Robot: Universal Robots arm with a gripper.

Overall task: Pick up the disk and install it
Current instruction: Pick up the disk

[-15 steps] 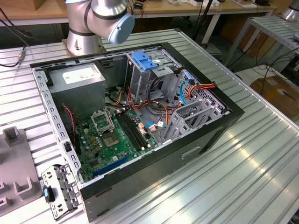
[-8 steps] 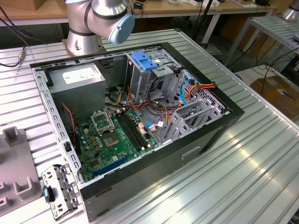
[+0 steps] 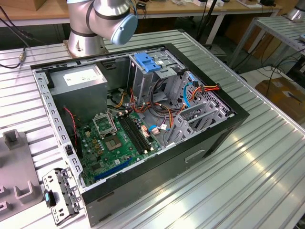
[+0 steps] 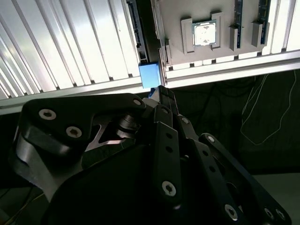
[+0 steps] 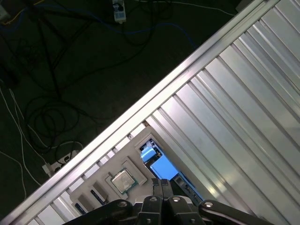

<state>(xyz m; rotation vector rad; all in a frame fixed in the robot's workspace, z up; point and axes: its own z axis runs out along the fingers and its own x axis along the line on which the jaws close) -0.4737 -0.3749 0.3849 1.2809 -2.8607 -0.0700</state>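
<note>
The disk [image 5: 161,166] stands on edge in a narrow slot of the grey tray [image 5: 101,187], its bright blue carrier end facing up and its dark body running down into the slot. In both wrist views the claw [image 4: 161,89] hangs right over that blue end, fingers drawn narrow and close together. Whether they touch the disk I cannot tell. The tray holds more: a square processor chip [image 4: 205,33] lies flat in a pocket just beside the disk's slot, and thin memory sticks [image 4: 238,18] stand in slots past the chip. The tray rests on the ribbed aluminium desk [image 5: 243,93], near its edge.

In the exterior view, on the exterior view's right of the tray, the open computer case [image 3: 209,143] lies on the desk. It holds a green motherboard [image 3: 114,138], a grey power supply [image 3: 81,76], a tall metal cage [image 3: 143,81] and bundles of coloured cables [image 3: 167,112].
</note>
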